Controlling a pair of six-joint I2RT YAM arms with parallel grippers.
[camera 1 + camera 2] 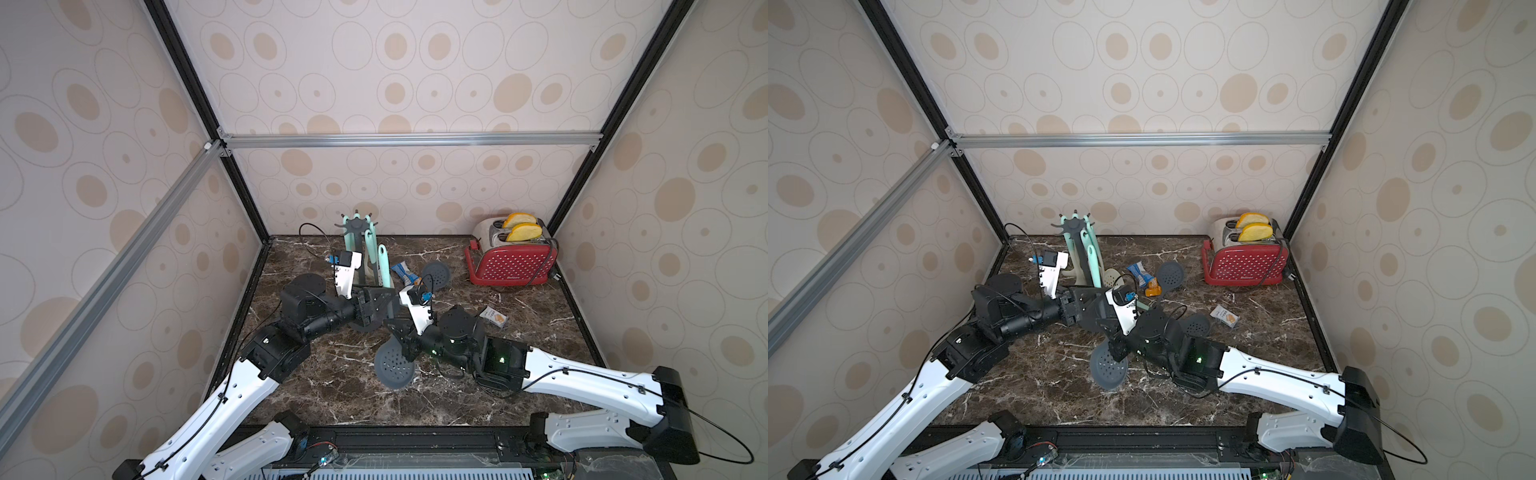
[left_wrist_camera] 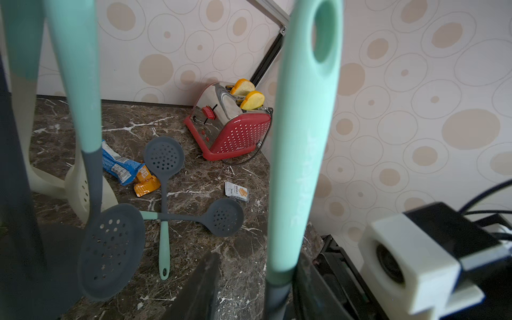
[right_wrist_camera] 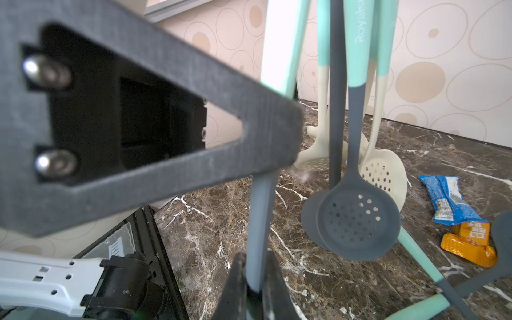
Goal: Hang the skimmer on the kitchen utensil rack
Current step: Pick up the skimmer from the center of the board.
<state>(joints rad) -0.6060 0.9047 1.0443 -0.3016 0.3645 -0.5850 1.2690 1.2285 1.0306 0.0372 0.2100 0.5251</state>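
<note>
- My right gripper (image 3: 256,267) is clamped on the grey neck of the skimmer (image 3: 261,210) and holds it handle end up.
- My left gripper (image 2: 259,273) straddles the teal handle. One jaw lies against it and a gap shows at the other, so there is no grip here.
- The hanging hole (image 2: 324,30) stands free, just beside the kitchen utensil rack (image 1: 356,226).
- Done: pick-up and approach. Left, in my judgement: raise the skimmer, hang it on the rack, release.
</note>
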